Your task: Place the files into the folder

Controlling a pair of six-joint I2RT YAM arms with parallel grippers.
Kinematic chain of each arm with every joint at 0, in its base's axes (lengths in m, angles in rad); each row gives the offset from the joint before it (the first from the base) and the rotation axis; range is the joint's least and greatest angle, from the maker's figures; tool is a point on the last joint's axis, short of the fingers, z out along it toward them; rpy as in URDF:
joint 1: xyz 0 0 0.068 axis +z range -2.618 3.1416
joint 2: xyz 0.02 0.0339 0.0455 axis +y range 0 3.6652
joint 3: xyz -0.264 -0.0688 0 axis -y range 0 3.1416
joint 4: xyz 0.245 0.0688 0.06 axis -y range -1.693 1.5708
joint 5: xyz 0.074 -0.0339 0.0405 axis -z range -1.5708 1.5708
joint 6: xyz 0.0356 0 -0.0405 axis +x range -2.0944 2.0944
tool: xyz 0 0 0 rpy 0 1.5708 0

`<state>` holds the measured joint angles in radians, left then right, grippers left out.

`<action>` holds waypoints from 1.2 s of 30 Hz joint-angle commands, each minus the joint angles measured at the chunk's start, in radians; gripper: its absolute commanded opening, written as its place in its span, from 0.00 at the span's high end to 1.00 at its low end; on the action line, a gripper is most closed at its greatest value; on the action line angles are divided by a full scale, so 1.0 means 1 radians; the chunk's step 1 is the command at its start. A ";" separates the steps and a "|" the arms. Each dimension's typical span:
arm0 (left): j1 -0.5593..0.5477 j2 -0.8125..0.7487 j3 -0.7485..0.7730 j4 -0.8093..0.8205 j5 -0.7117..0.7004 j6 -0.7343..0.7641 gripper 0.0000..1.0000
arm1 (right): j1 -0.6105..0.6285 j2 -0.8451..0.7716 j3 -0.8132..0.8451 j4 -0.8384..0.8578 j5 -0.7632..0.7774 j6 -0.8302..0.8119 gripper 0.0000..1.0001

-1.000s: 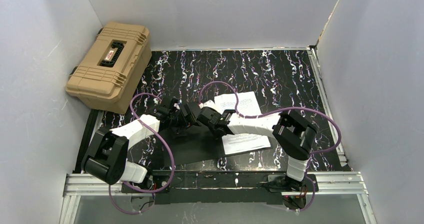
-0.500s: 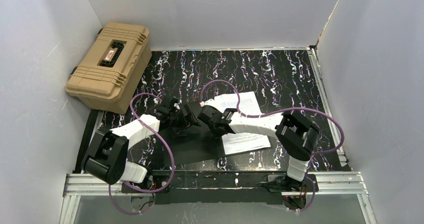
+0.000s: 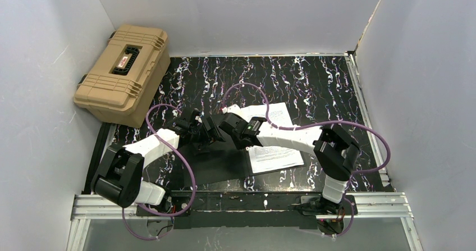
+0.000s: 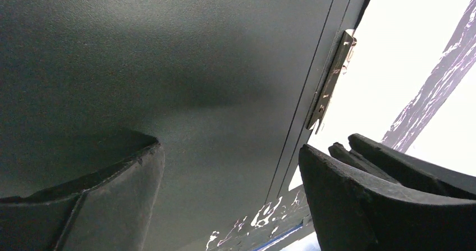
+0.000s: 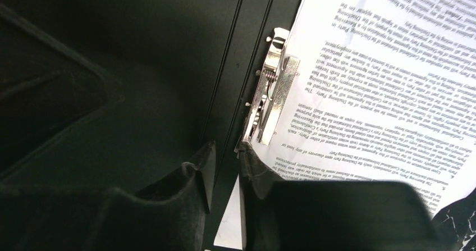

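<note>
The folder (image 3: 216, 164) lies open in the middle of the table, black inside up. The files (image 3: 276, 155), white printed sheets, lie on its right half. My left gripper (image 3: 207, 129) hovers low over the left half, open and empty. In the left wrist view (image 4: 230, 155) it shows the black inside (image 4: 168, 65) and the metal clip (image 4: 331, 77). My right gripper (image 3: 225, 123) is over the spine. In the right wrist view (image 5: 226, 153) its jaws are nearly together with nothing between them, the right fingertip at the clip's (image 5: 273, 88) near end, beside the files (image 5: 381, 65).
A tan ribbed hard case (image 3: 123, 71) stands at the far left corner. Purple cables (image 3: 247, 91) loop over both arms. Grey walls close in the table on the left, back and right.
My right gripper has risen a little over the folder's spine. The left arm has hardly moved.
</note>
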<state>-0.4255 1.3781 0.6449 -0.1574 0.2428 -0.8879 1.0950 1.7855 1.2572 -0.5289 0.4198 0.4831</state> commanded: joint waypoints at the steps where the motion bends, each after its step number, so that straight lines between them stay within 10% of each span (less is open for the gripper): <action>1: 0.001 -0.002 -0.041 -0.129 -0.096 0.053 0.10 | -0.003 -0.034 0.054 -0.016 0.079 0.008 0.67; 36: 0.001 -0.341 0.105 -0.406 -0.106 0.104 0.04 | -0.091 0.114 0.015 0.108 0.014 0.058 0.72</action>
<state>-0.4255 1.0557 0.7223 -0.5186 0.1528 -0.8009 1.0080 1.8977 1.2797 -0.4427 0.4278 0.5209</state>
